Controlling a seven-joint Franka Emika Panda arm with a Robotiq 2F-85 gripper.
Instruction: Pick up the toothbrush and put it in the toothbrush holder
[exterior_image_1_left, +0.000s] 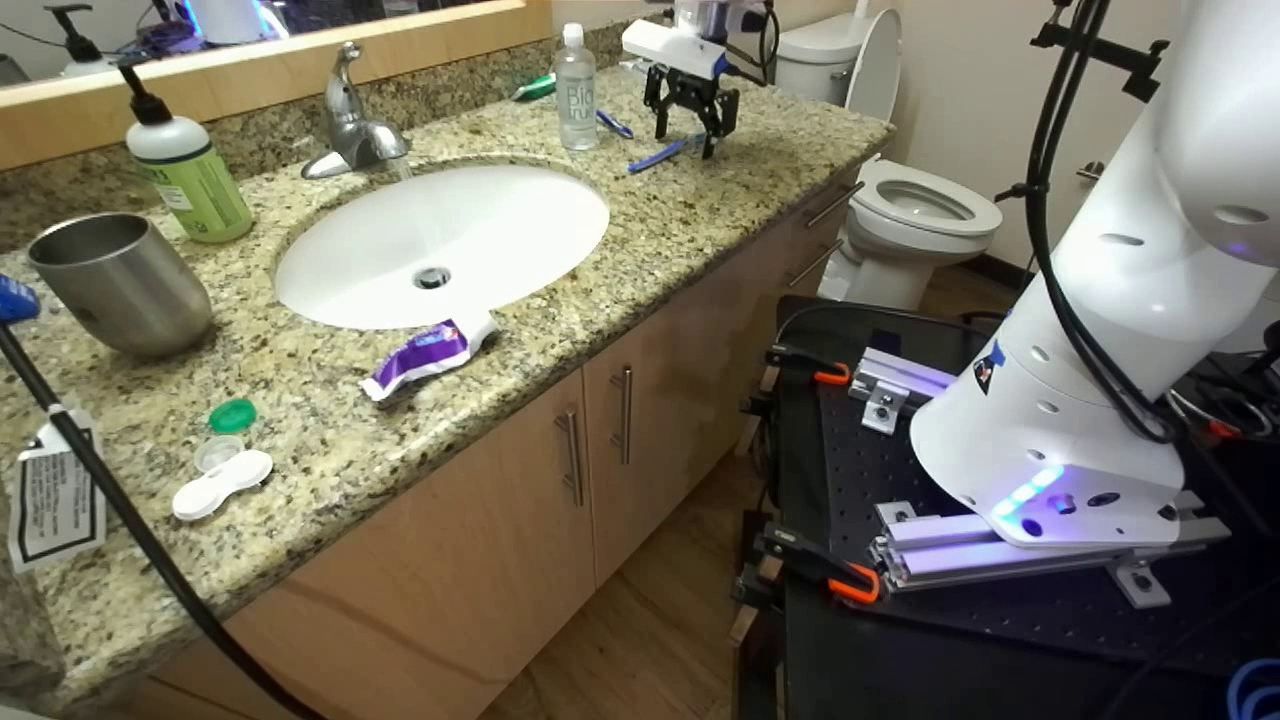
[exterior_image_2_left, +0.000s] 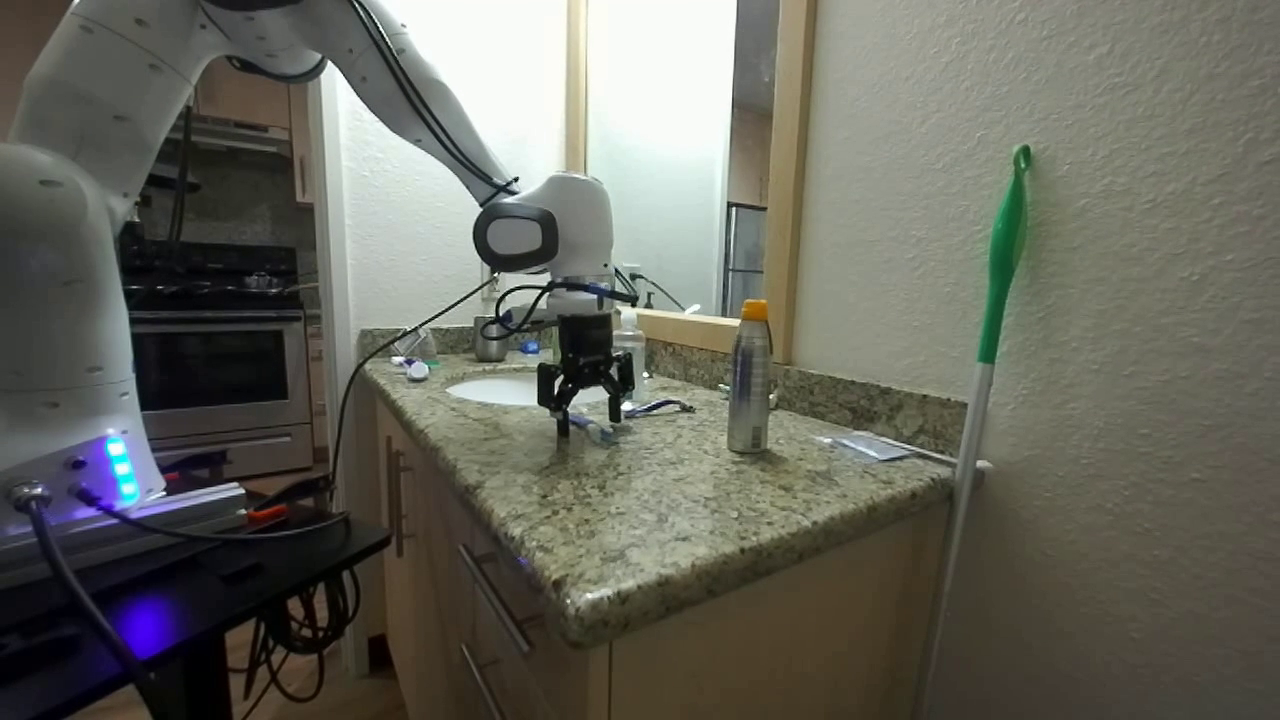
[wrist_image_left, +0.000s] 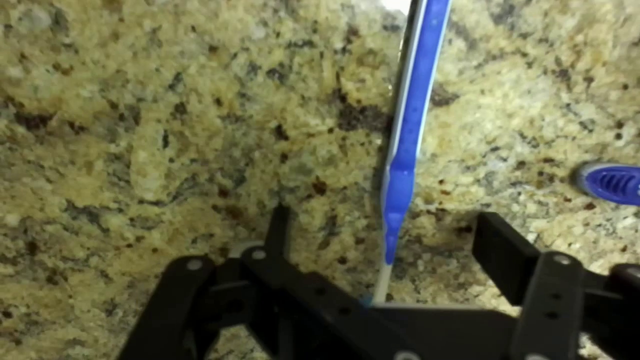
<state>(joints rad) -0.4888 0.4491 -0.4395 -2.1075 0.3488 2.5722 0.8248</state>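
Observation:
The toothbrush (wrist_image_left: 412, 110), with a blue handle and pale neck, lies flat on the granite counter. It also shows in both exterior views (exterior_image_1_left: 655, 158) (exterior_image_2_left: 594, 431). My gripper (wrist_image_left: 382, 215) points down over it, open, with one finger on each side and neither touching it. The gripper also shows in both exterior views (exterior_image_1_left: 685, 142) (exterior_image_2_left: 589, 423). The gripper's body hides the brush head in the wrist view. The toothbrush holder, a grey metal cup (exterior_image_1_left: 130, 290), stands upright beyond the sink at the far end of the counter. It is small in an exterior view (exterior_image_2_left: 490, 340).
A second blue brush-like item (exterior_image_1_left: 614, 124) lies close by; its end shows in the wrist view (wrist_image_left: 612, 183). A clear bottle (exterior_image_1_left: 577, 95), a spray can (exterior_image_2_left: 748, 390) and the sink (exterior_image_1_left: 540, 200) are near. A toothpaste tube (exterior_image_1_left: 428, 358) and soap bottle (exterior_image_1_left: 195, 185) are farther.

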